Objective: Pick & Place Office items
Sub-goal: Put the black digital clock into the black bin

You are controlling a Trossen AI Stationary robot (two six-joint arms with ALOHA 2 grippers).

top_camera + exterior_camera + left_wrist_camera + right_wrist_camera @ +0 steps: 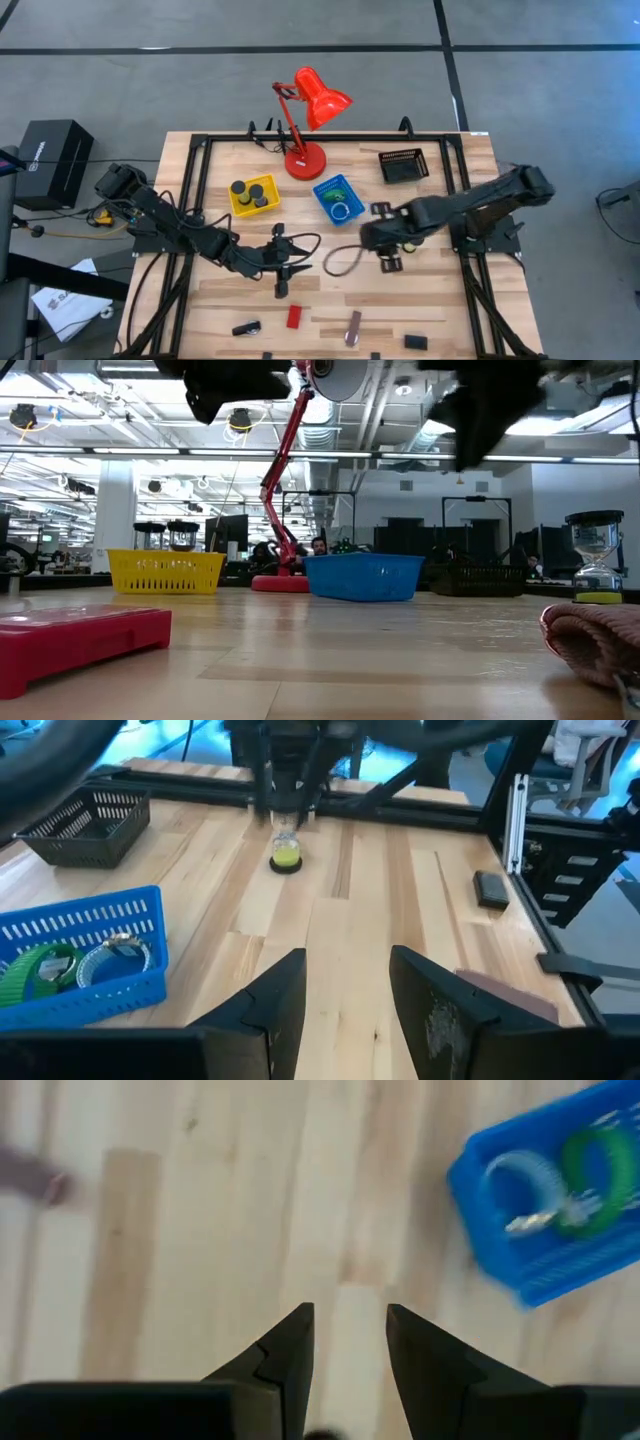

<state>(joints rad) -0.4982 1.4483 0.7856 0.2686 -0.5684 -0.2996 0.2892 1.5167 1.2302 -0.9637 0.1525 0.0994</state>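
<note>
From my overhead feed I see the whole wooden table [230,300]: a red desk lamp [310,110] at the far edge, with a yellow tray [254,196], a blue tray [338,198] and a black mesh tray [402,165] in a row in front of it. Two black-capped hourglasses sit in the yellow tray. Along the near edge lie a small black piece [246,328], a red block [294,317], a brown-silver bar [353,327] and a black block [416,342], all well apart from the trays.

My left wrist camera shows something the overhead does not resolve: a green piece [30,970] and a silvery ring [120,952] side by side inside the blue tray, plus a little hourglass [286,852] with yellow-green filling standing upright on the boards beyond. The right wrist camera confirms the ring [520,1180] and the green piece [598,1168] together in that tray.

The table-level view puts the red block [80,640] large in the foreground; the arms there are only dark shapes overhead.

The left arm reaches in low from the left edge, its left gripper [282,268] above bare wood near mid-table, fingers [285,995] parted with a clear gap, nothing between them. The right arm stretches in from the right, its right gripper [388,250] just near the blue tray, fingers [290,1350] likewise apart and empty over bare boards.
</note>
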